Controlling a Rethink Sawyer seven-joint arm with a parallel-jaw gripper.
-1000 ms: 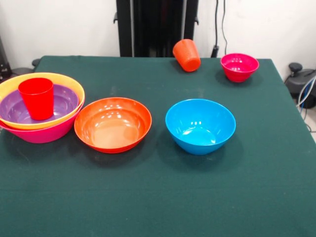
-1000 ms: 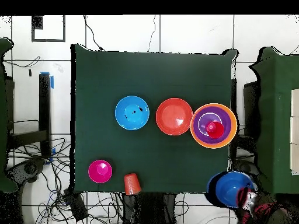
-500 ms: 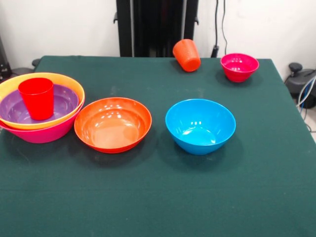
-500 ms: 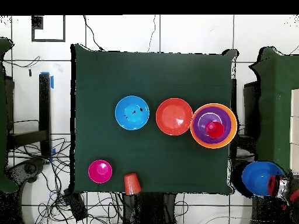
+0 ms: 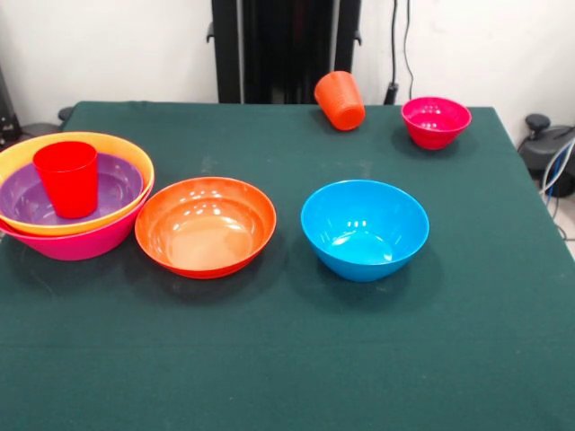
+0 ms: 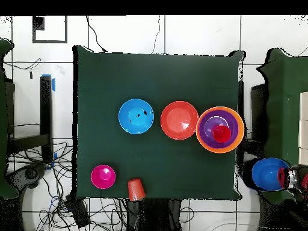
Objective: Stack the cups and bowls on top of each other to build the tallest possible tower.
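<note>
The tower stands at the table's left edge in the front view: a pink bowl (image 5: 81, 241) holds a yellow-orange bowl (image 5: 90, 142), a purple bowl (image 5: 117, 184) and an upright red cup (image 5: 66, 178). Beside it sit a red-orange bowl (image 5: 205, 224) and a medium blue bowl (image 5: 364, 229). At the far edge an orange cup (image 5: 340, 100) lies tipped, near a small magenta bowl (image 5: 436, 121). In the overhead view another blue bowl (image 6: 267, 174) hangs beyond the table's right edge, and my gripper (image 6: 284, 177) meets its right rim. The front view shows no gripper.
Seen from overhead, cables lie on the floor left of the table (image 6: 150, 72), and a second green-covered surface (image 6: 286, 108) stands to the right. The pile (image 6: 220, 129) sits close to the table's right edge there.
Off the table, the blue bowl with the red arm part beside it has moved away from the table's corner, first outward, then up along the right side. Everything on the table stayed put.
</note>
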